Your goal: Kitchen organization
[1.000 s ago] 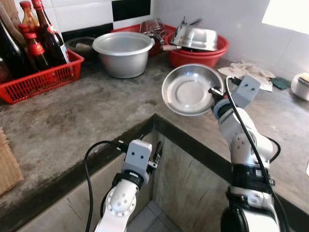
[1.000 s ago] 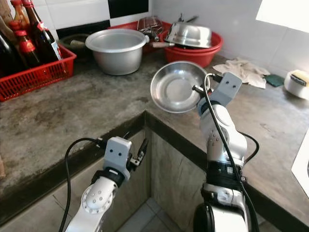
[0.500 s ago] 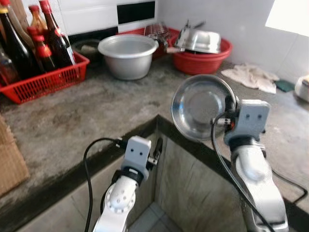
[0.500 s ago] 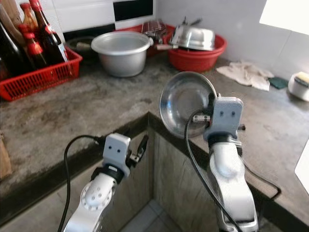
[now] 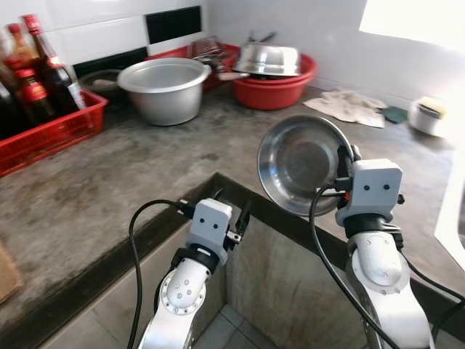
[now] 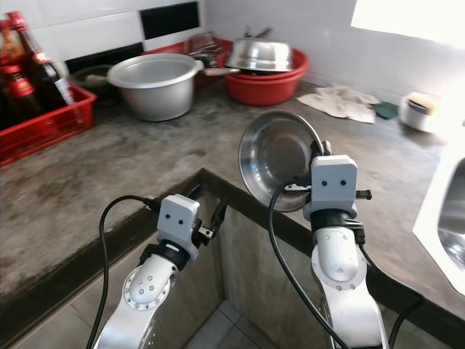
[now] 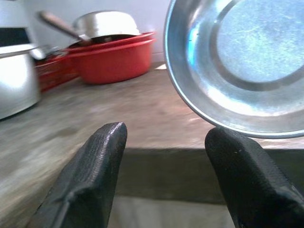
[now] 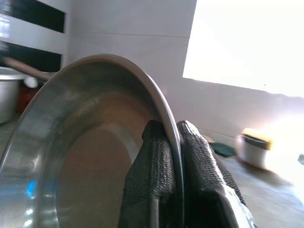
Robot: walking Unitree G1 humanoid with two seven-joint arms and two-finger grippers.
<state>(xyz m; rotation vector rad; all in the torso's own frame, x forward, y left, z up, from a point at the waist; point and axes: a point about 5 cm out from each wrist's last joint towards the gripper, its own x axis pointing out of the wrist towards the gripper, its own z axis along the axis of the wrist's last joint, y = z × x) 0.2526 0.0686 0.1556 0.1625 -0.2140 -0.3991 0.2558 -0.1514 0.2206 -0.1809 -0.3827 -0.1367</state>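
Your left hand [image 7: 166, 156] shows its two black textured fingers [image 7: 88, 178] spread wide apart, with nothing between them. Just beyond the fingertips you see the dark front edge of the grey stone tabletop [image 7: 109, 107], which runs sideways in front of the hand. Close ahead of one finger and above it hangs a shiny steel plate [image 7: 237, 61], tilted so that its hollow face looks toward you, its lower rim near that fingertip but apart from it. Farther off, past the other finger, a red basin [image 7: 114, 59] stands on the tabletop with a steel bowl [image 7: 107, 23] in it. Beside the basin you can make out the side of a silver pot [image 7: 16, 80].
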